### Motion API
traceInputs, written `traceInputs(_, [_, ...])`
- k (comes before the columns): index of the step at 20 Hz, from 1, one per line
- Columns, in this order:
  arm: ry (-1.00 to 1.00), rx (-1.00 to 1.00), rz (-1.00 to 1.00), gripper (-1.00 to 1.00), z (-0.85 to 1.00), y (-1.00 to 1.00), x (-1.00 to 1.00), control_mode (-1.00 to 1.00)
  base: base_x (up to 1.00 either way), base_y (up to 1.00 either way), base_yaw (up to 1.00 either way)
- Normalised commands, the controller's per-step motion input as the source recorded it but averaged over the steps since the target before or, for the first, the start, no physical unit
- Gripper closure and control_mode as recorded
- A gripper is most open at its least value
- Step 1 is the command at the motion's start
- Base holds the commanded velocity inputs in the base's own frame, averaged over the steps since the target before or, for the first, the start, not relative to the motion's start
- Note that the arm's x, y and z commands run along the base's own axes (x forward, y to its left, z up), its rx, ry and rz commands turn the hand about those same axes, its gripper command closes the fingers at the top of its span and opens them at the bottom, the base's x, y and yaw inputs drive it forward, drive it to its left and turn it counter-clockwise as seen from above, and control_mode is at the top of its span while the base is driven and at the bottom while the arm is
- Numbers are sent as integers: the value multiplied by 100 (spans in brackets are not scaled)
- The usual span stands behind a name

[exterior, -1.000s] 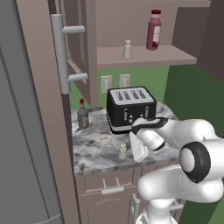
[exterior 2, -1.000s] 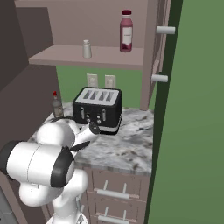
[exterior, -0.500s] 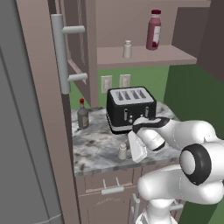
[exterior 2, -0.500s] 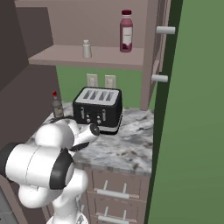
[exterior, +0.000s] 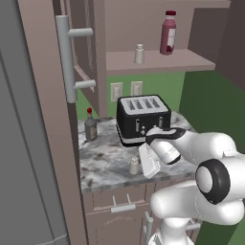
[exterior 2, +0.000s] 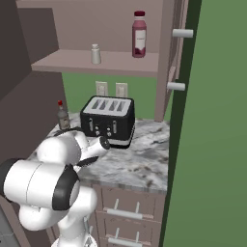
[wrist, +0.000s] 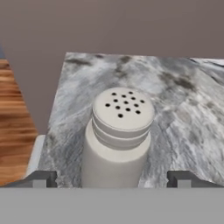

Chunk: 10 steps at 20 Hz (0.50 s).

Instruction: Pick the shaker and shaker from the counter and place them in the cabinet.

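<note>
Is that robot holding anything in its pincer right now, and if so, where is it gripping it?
Nothing yet. The pincer is open, one fingertip on each side of the shaker standing on the counter, level with its lower body but not touching it.

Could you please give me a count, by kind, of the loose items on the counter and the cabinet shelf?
Shakers: 2, one on the shelf and one on the counter, standing between the open pincer fingers.
Bottles: 2, the maroon bottle and the red-capped bottle.
Toasters: 1, the toaster.
Total: 5

My views are evenly, softly lit and rendered without glare; faint shadows underlie the grey marbled stone counter, edges slightly blurry.
</note>
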Motion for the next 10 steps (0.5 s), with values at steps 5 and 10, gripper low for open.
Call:
traceInputs(5, [6,5,0,-100,0,20,-3,-100,0,0,0])
traceInputs(10, [4,3,0,-100,0,18,0,-100,0,0,0])
